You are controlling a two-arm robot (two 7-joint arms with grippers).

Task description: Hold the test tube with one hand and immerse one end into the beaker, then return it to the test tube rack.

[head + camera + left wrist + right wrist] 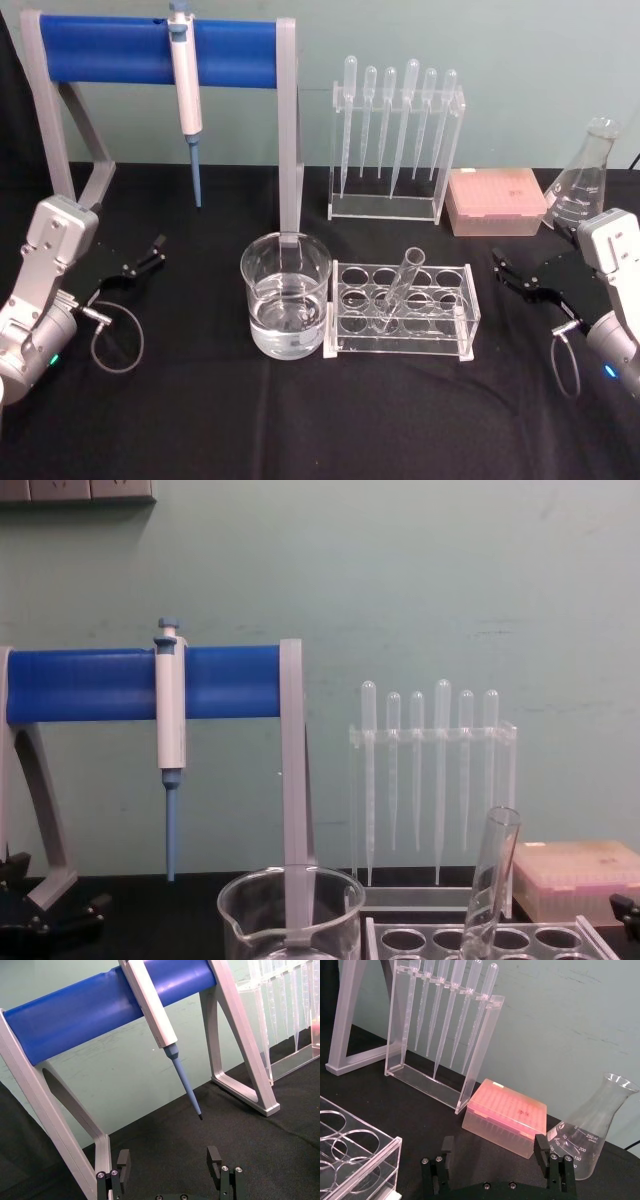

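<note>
Before grasping tube [400, 288], propped tilted in rack [467, 310] just right of beaker [258, 290], likely for a short dip, holds left gripper [145, 255] and right gripper [508, 272] open and empty at either side.

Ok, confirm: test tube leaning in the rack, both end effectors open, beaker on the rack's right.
Wrong once: the head view shows the beaker left of the rack. The test tube leans in it; left end effector and right end effector are open.

"250ml", "200" on flask [592, 1132]
</note>
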